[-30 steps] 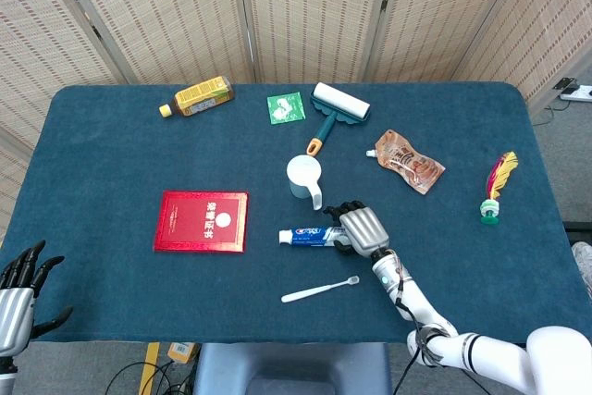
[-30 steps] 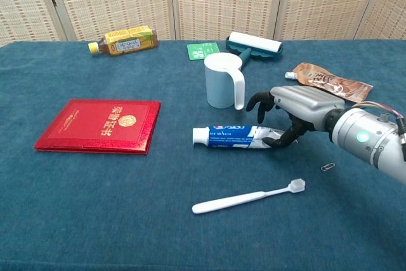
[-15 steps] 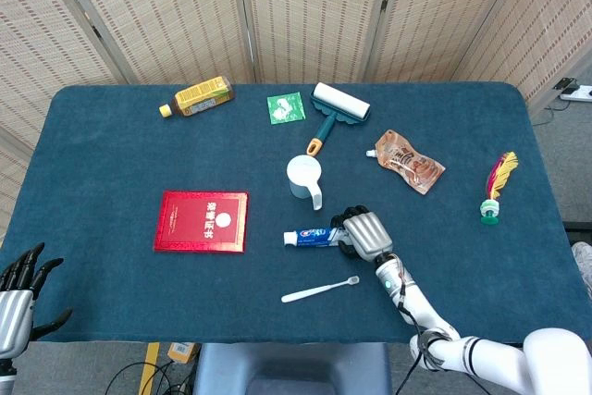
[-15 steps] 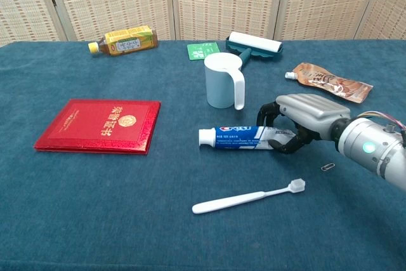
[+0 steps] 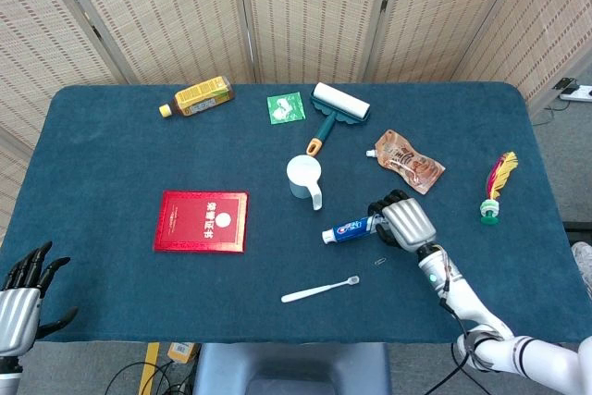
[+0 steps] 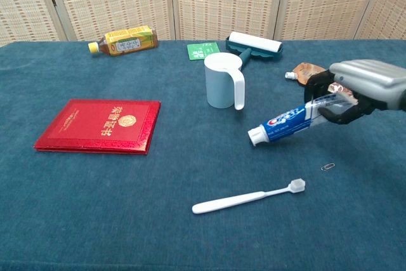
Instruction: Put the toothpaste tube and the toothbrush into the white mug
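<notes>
The right robot hand [image 6: 355,90] is clamped on the tail end of the toothpaste tube [image 6: 292,120], its fingers curled around the crimped end; the tube is lifted clear of the bench [image 6: 95,207] and tilts with its white cap pointing down and to the left; in the head view the same robot hand [image 5: 404,221] holds the tube [image 5: 352,228] to the right of the white mug [image 5: 304,176], near it but apart.

The mug [image 6: 224,80] stands upright on the blue cloth, handle toward the camera in the chest view; the toothbrush [image 6: 248,197] lies flat on the bench nearer the front edge, bristle head to the right, touching neither the tube nor the mug; a small paper clip [image 6: 327,167] lies just right of it.

The left robot hand [image 5: 23,295] shows only in the head view, at the lower left corner over the bench, fingers spread apart and holding nothing.

A red booklet [image 6: 100,125] lies flat to the left of the mug; a yellow bottle [image 6: 124,40] lies on its side at the far edge; a lint roller [image 6: 255,46] and a green packet [image 6: 203,50] lie behind the mug; a brown pouch [image 5: 408,161] lies further right, and a feathered shuttlecock [image 5: 498,185] near the right edge.
</notes>
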